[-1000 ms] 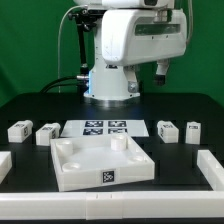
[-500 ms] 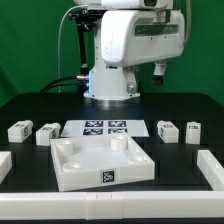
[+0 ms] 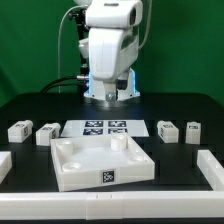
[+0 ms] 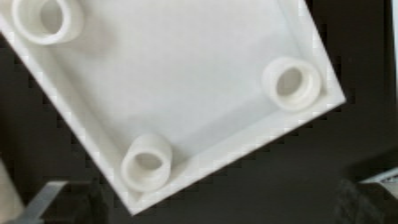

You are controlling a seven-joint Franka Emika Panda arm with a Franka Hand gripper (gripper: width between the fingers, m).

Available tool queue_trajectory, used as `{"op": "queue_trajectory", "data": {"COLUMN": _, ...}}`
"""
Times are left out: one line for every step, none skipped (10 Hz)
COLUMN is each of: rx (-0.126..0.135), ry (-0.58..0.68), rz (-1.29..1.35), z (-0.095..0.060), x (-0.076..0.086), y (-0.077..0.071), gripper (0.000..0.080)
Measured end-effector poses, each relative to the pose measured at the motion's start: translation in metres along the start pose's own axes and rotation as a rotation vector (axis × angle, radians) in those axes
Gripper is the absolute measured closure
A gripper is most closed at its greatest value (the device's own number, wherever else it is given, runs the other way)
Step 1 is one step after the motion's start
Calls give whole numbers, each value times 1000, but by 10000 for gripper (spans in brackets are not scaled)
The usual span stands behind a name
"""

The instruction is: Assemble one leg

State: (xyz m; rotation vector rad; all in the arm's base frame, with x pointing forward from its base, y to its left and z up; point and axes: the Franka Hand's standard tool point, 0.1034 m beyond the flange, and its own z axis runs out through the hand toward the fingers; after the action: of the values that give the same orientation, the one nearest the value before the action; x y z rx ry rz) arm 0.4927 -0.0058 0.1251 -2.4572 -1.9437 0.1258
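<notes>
Four small white legs with tags lie on the black table in the exterior view: two at its left [image 3: 18, 130] [image 3: 46, 133] and two at its right [image 3: 167, 130] [image 3: 193, 131]. The white tray-like tabletop [image 3: 100, 160] lies in front, sockets up. My gripper [image 3: 112, 92] hangs high at the back, far from the legs and holding nothing. In the wrist view the tabletop [image 4: 178, 90] fills the picture with three corner sockets showing. The gripper [image 4: 210, 192] is open, its fingertips [image 4: 45, 200] dim and wide apart at the picture's edge.
The marker board [image 3: 104, 128] lies flat behind the tabletop, between the two pairs of legs. Long white bars lie at the exterior view's left edge [image 3: 4, 163] and right front [image 3: 210, 168]. The robot's base stands at the back.
The arm has swung from the exterior view's right toward the middle. The hand now hangs over the back centre. The legs and the tabletop have not moved.
</notes>
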Motion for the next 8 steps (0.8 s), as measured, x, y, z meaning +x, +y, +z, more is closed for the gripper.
{"op": "queue_trajectory", "data": {"rx": -4, "ry": 1, "rz": 4, "z": -2, "x": 0, "y": 1, "gripper": 150}}
{"op": "queue_trajectory", "data": {"rx": -3, "ry": 1, "rz": 4, "z": -1, "x": 0, "y": 1, "gripper": 150}}
{"op": "queue_trajectory", "data": {"rx": -2, "ry": 1, "rz": 4, "z": -1, "x": 0, "y": 1, "gripper": 150}}
{"op": "queue_trajectory", "data": {"rx": -2, "ry": 1, "rz": 4, "z": -1, "x": 0, "y": 1, "gripper": 150}}
{"op": "queue_trajectory", "data": {"rx": 0, "ry": 0, "rz": -64, "z": 0, "x": -4, "y": 1, "gripper": 150}}
{"op": "queue_trajectory", "data": {"rx": 10, "ry": 4, "rz": -188, "z": 3, "x": -18, "y": 0, "gripper": 150}}
{"op": "queue_trajectory", "data": {"rx": 26, "ry": 11, "rz": -285, "z": 10, "x": -33, "y": -4, "gripper": 150}}
{"op": "queue_trajectory", "data": {"rx": 46, "ry": 19, "rz": -387, "z": 19, "x": -48, "y": -7, "gripper": 150}}
